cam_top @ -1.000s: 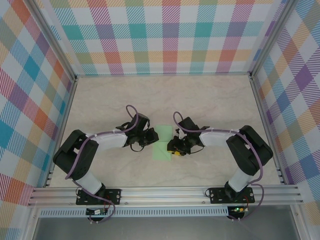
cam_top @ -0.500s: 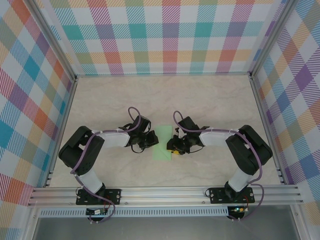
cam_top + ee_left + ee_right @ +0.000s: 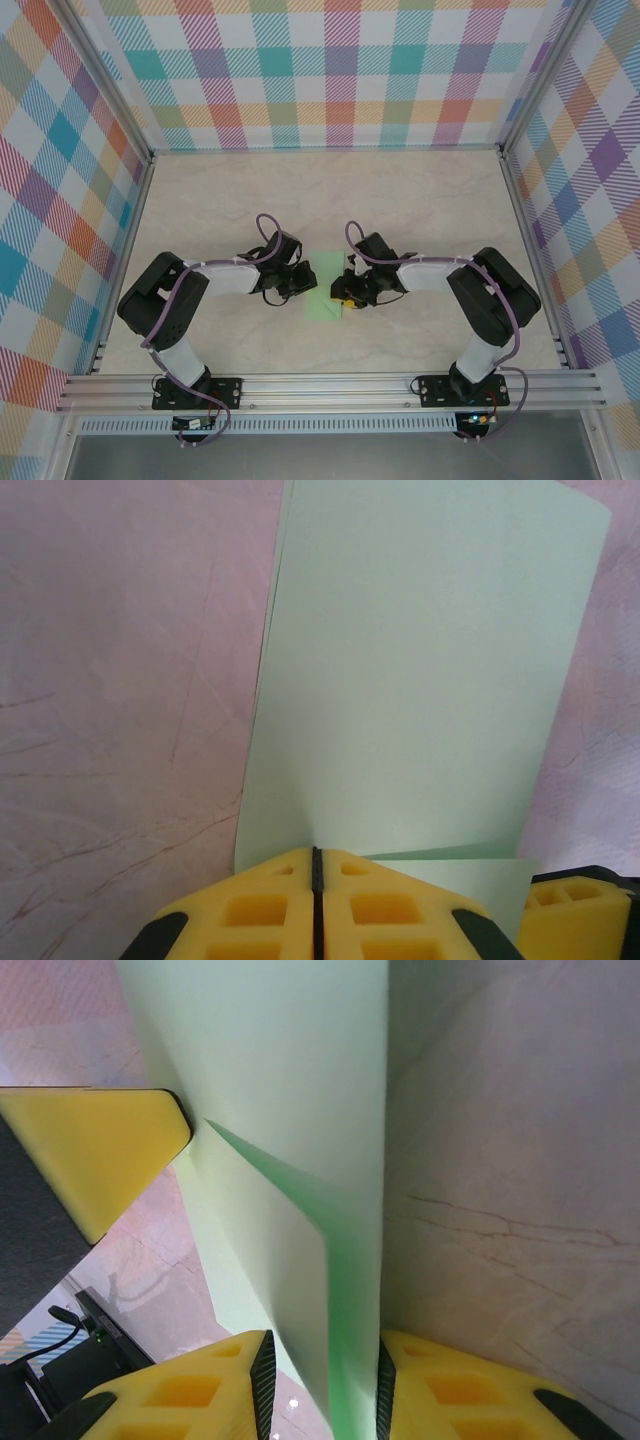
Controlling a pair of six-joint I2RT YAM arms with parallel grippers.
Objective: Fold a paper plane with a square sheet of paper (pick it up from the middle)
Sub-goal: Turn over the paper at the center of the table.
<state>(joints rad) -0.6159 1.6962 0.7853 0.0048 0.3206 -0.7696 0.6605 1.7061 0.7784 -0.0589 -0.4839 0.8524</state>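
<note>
Presently, the folded green paper [image 3: 430,680] is between the closing right gripper [image 3: 323,1360] pads, not yet clamped. The left gripper [image 3: 316,865] is closed at its edge, where any pinch is hidden.

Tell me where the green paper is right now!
In the top view, the light green folded sheet of paper lies mid-table, toward the near edge, between the left claw and the right claw, touching both.

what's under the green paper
The marbled table shows around the green paper, and its lower folded layer peeks out at one edge. The surface directly beneath is covered.
</note>
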